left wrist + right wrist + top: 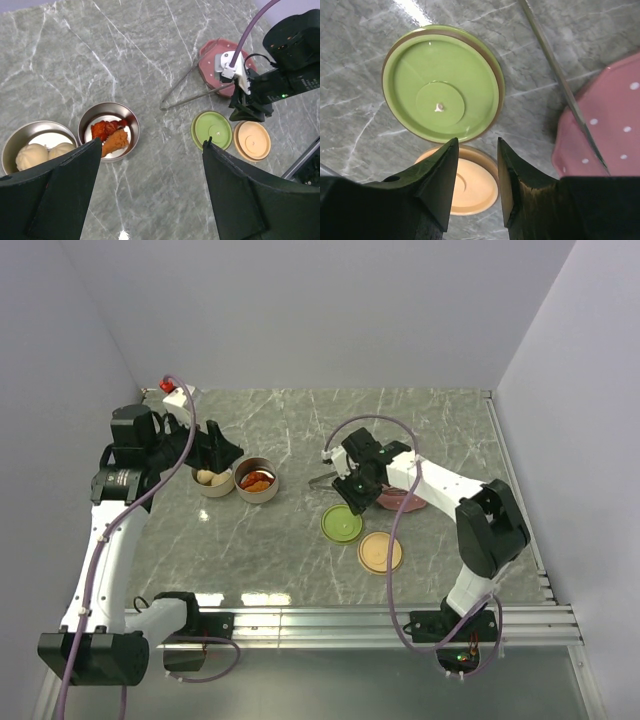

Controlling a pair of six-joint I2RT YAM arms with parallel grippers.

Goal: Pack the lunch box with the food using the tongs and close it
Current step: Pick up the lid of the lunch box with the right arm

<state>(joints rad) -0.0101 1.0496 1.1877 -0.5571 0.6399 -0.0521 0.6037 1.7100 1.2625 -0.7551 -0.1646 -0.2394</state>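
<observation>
The lunch box is two round metal tins. One tin (131, 120) holds red-orange food chunks (111, 135); the other tin (15, 137) holds two pale balls (32, 155). Their green lid (440, 80) and orange lid (470, 185) lie loose on the table. The silver tongs (192, 97) lie flat, their arms reaching onto the pink dotted plate (210, 57). My left gripper (152, 145) hangs wide open and empty above the table beside the tins. My right gripper (476, 145) hovers over the two lids, in front of the tongs, its jaws narrowly apart with nothing between them.
From above, the tins (257, 480) sit left of centre, the lids (341, 524) in the middle, and the plate (400, 500) partly under the right arm. White walls close in the table on three sides. A metal rail (380, 620) runs along the near edge.
</observation>
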